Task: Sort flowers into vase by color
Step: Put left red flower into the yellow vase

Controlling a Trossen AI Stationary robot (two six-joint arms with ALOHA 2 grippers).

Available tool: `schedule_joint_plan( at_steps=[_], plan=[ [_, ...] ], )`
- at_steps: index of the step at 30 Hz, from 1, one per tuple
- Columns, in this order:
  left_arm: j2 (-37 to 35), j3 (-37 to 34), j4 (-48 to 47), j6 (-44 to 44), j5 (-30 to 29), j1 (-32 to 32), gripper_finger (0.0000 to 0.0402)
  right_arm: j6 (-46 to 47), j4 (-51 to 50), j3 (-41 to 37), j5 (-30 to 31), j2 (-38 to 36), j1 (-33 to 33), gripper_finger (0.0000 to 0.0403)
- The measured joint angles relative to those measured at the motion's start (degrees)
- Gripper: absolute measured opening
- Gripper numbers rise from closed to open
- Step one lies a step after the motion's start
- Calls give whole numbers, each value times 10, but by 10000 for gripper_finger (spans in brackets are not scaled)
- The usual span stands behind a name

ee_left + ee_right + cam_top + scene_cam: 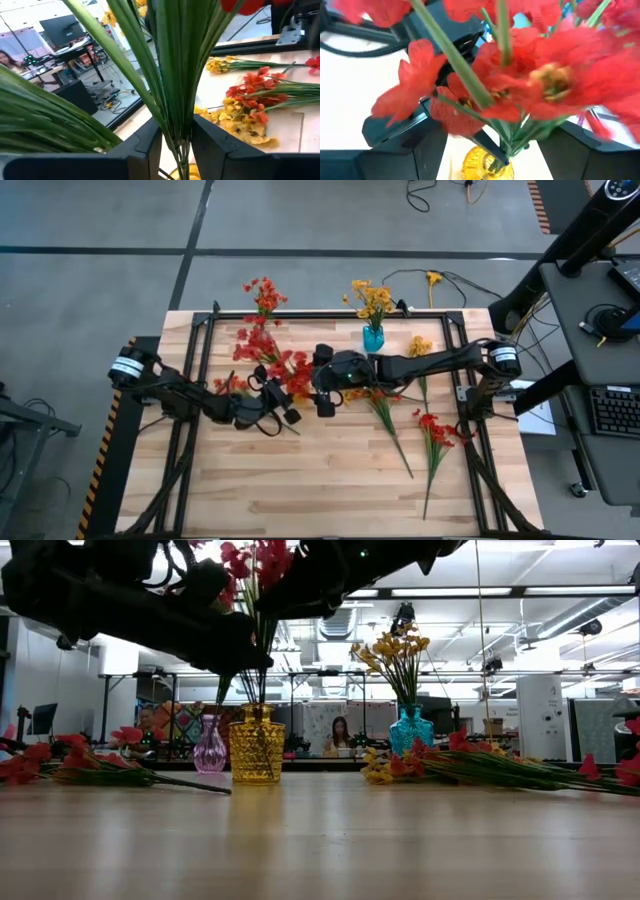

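Note:
A bunch of red flowers stands upright in the yellow vase, its stems entering the vase's mouth. My left gripper is shut on those stems just above the mouth. My right gripper is open, its fingers standing wide on either side of the red blossoms above the vase, touching nothing. Yellow flowers stand in a teal vase. A pink vase stands left of the yellow one in the low view. My left gripper pinches the green stems of the red bunch between its two fingers, a little above the yellow vase's mouth. The fingers lie across the stems, coming from the table's left. The bunch stays upright, its lower ends inside the vase.
Loose sprigs lie on the table's right half: mixed yellow and red ones, a red one and a yellow one. Another red sprig lies under the left arm. A black frame borders the wooden top.

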Motion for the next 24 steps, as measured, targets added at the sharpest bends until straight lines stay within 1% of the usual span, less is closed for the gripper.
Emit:
schedule_joint_plan(
  at_steps=[4, 10, 12, 14, 16, 20, 24],
  plan=[
    [-9, 0, -4, 0, -2, -12, 91, 19, -18, 1, 0, -7, 0, 274],
    [-28, 8, -44, -7, -6, -30, 144, 35, -51, 4, 0, -8, 0, 274],
    [-30, 18, -65, -11, -21, -38, 163, 38, -56, 4, 0, -8, 0, 274],
    [-30, 28, -98, -13, -47, -47, 181, 43, -57, 4, 0, -8, 0, 274],
    [-30, 42, -140, -26, -61, -57, 195, 45, -59, 4, 0, -9, 0, 274],
    [-30, 69, -221, -59, -63, -74, 214, 52, -66, 4, 6, -15, -1, 274],
    [-38, 94, -313, -105, -63, -92, 221, 57, -85, 4, 17, -27, -3, 274]
  ],
)
